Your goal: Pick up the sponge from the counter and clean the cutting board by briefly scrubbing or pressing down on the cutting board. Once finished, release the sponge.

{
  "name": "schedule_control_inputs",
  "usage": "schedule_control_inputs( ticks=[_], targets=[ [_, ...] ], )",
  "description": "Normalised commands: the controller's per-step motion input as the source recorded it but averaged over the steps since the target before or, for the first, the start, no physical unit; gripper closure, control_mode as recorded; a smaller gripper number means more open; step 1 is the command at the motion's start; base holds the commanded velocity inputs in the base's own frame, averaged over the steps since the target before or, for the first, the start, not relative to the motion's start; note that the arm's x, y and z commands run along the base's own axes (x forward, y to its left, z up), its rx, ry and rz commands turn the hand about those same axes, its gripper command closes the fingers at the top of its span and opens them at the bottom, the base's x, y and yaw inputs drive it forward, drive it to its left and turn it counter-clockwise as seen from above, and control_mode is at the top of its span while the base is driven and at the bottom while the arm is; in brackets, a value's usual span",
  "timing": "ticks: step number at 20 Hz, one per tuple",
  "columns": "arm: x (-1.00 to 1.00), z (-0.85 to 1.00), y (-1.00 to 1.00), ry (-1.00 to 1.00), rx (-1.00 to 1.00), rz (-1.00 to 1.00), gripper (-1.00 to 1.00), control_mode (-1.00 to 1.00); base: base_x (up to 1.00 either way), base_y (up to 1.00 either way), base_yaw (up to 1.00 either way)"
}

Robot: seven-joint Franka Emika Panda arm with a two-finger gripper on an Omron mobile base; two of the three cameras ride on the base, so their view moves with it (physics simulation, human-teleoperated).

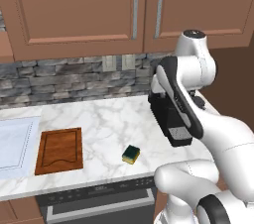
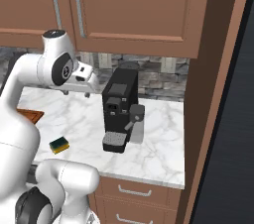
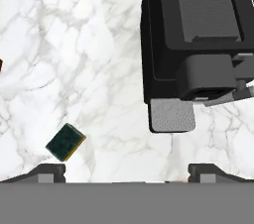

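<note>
White arm raised over counter [image 1: 109,119] | gripper [image 3: 126,171] spread, empty

White glossy arm [image 1: 218,134] with rounded segments, dark joint rings, small dark square-tipped fingers [image 3: 49,172]

The gripper [image 3: 126,171] hangs above the counter [image 1: 109,119], its fingertips [image 3: 49,171] spread wide apart. In the hand view, the sponge [image 3: 65,141] lies on the counter just ahead of the left fingertip. The coffee machine [image 3: 196,44] stands ahead and to the right. The cutting board [image 1: 60,150] lies on the counter beyond the sponge, well apart from it, beside the sink [image 1: 17,146].
</note>
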Motion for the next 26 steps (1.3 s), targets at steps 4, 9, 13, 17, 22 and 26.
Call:
schedule_control_inputs(
  ticks=[4,9,13,17,22,26],
  targets=[
    [-0.19,0.00,-0.42,0.00,0.10,-0.19,-1.00,-1.00,0.00,0.00,0.00],
    [-0.17,0.00,-0.21,0.00,0.05,-0.12,-1.00,-1.00,0.00,0.00,0.00],
    [-0.03,0.00,0.08,0.02,0.00,0.00,-1.00,-1.00,0.00,0.00,0.00],
    [0.00,-0.02,0.29,0.03,0.00,0.00,-1.00,-1.00,0.00,0.00,0.00],
    [0.00,-0.02,0.12,0.01,-0.01,0.00,-1.00,1.00,0.07,0.68,-0.02],
    [0.00,0.00,0.00,0.00,0.00,0.00,-1.00,1.00,0.17,0.95,-0.07]
  ],
)
